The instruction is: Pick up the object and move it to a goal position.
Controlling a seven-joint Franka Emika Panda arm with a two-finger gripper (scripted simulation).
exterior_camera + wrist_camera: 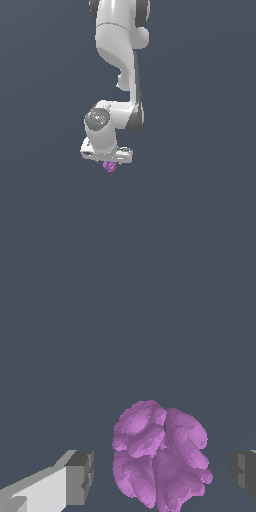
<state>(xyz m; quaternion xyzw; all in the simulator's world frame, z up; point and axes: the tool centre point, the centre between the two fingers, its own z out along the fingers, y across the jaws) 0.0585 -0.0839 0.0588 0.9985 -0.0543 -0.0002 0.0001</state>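
Observation:
The object is a small lumpy purple-magenta clump (109,166), like a berry cluster. In the exterior view it shows just under the white gripper (109,163), mostly hidden by the hand. In the wrist view the clump (159,458) sits between the two dark finger pads (80,477), one on each side, with a gap between each pad and the clump. The gripper (162,473) is open around the object and does not touch it.
The white arm (119,60) reaches down from the top of the exterior view. Everything around is one plain dark grey-blue surface with no other objects in view.

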